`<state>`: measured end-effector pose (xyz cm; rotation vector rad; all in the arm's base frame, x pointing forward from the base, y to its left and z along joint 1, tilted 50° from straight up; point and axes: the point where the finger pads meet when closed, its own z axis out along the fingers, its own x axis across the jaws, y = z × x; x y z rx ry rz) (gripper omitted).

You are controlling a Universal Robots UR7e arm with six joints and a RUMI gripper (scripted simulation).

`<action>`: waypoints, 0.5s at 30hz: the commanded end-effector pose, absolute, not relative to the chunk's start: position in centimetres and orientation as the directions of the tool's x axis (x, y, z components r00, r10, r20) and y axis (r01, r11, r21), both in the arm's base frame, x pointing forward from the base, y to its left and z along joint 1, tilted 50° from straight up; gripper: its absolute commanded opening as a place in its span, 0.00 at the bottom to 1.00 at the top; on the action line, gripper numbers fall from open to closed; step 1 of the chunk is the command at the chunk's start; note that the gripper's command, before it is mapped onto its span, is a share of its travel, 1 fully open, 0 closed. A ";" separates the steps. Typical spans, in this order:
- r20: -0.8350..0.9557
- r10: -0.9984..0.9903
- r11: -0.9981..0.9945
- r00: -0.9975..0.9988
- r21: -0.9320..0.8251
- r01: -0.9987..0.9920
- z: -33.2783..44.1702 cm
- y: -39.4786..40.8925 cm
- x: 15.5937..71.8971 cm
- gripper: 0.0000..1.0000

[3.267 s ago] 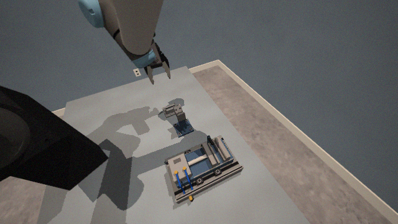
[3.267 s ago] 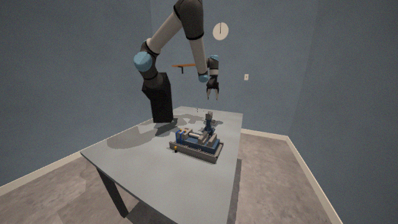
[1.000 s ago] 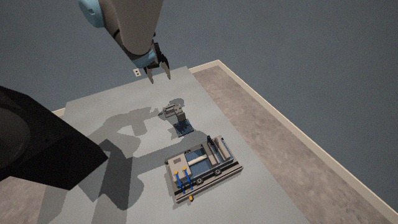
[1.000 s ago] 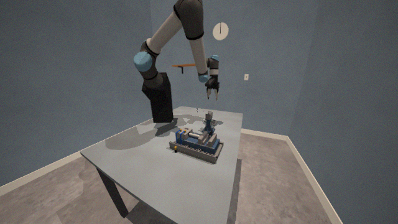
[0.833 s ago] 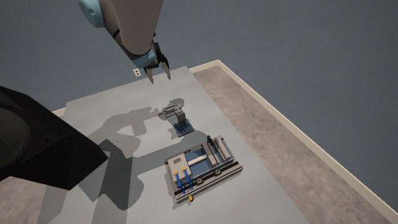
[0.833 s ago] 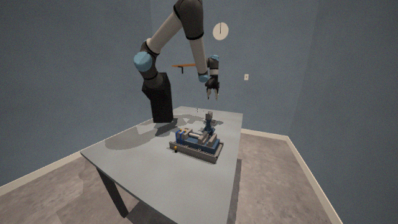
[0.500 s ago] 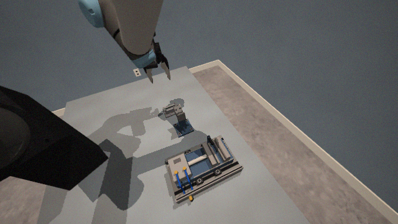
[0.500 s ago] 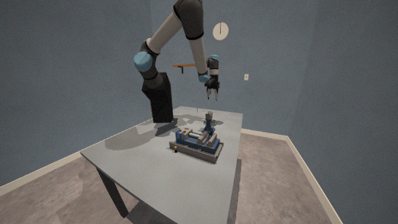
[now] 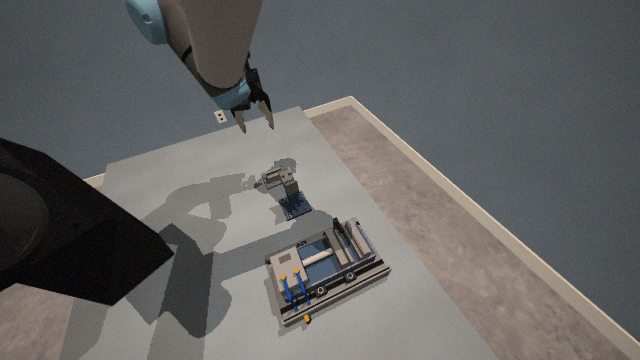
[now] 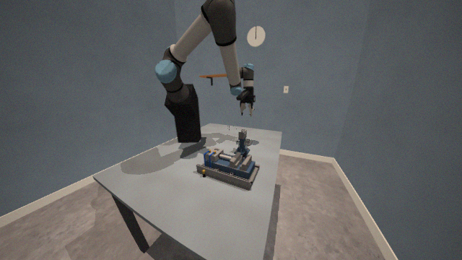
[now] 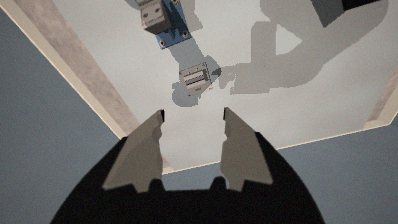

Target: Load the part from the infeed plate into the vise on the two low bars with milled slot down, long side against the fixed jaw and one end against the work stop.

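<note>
plainly, open gripper (image 9: 259,131) (image 10: 246,115) (image 11: 194,109) aloft, vise (image 9: 320,272) (image 10: 231,169) below, jaws apart

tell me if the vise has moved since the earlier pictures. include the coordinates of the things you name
No. In the top view the vise (image 9: 311,289) (image 10: 227,167) sits at the same place and angle relative to the blue-based stand (image 9: 295,206) (image 10: 242,149) as before.
</note>
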<state>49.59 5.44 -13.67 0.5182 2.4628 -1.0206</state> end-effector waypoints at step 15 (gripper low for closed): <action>-0.589 0.272 0.625 -0.761 -0.493 0.605 -13.6 5.2 49.2 0.51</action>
